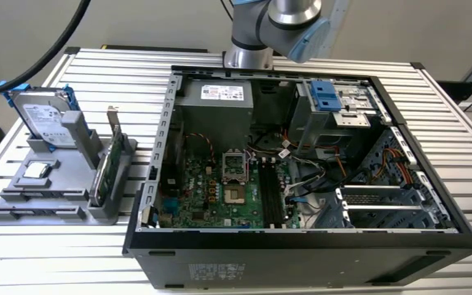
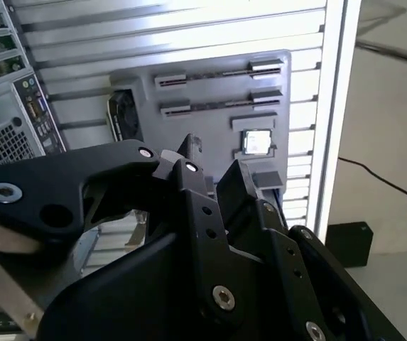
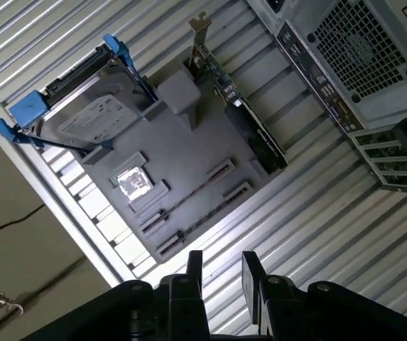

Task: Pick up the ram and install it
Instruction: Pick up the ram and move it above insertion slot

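Hovers with gripper (image 3: 221,259) above tabletop (image 3: 345,234), near slotted edge of gray holder (image 3: 189,142). Holds fingers (image 3: 194,270) apart, grips nothing.

We see a tabletop (image 1: 96,67) of ribbed, bright bare metal. The holder (image 3: 189,142) looks like matt grey plastic; the hard drive (image 1: 43,117) has a glossy silver lid and blue plastic rails. The computer case (image 1: 302,261) is matt black outside. The end effector (image 3: 222,268) is matt black too.
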You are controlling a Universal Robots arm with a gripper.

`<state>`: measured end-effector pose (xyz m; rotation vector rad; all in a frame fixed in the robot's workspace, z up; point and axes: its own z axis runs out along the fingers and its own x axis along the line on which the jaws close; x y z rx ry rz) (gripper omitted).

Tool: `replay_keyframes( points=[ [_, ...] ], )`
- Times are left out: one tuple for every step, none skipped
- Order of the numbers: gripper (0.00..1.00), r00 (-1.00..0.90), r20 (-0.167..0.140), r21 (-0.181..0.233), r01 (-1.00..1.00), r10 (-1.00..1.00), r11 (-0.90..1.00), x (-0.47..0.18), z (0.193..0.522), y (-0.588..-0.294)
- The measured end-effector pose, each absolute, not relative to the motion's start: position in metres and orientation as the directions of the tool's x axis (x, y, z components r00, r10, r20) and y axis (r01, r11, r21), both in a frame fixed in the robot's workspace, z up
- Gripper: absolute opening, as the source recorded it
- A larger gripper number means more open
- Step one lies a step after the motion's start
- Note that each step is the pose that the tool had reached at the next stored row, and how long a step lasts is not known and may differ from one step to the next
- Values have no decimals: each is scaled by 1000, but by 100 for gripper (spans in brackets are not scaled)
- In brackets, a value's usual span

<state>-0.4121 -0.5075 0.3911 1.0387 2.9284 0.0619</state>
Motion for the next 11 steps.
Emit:
replay_keyframes(
  points=[
    [100,-771,-19,49,635,637,771,-412,391,-507],
    [100,-766,-19,49,641,643,766,-412,391,-507],
    [100,-761,-19,49,648,649,760,-412,391,-507],
    [100,-755,-19,49,654,655,755,-412,391,-507],
    [100,-750,-19,49,660,661,750,-412,391,-507],
    [100,-745,-19,49,666,667,745,-412,391,-507],
    [100,-740,-19,49,671,673,739,-412,391,-507],
    [100,-734,-19,49,677,679,734,-412,391,-507],
    [100,-729,-19,49,683,684,729,-412,391,-507],
    [100,-723,-19,49,689,690,723,-412,391,-507],
    [100,-718,-19,49,694,696,718,-412,391,-507]
  ],
)
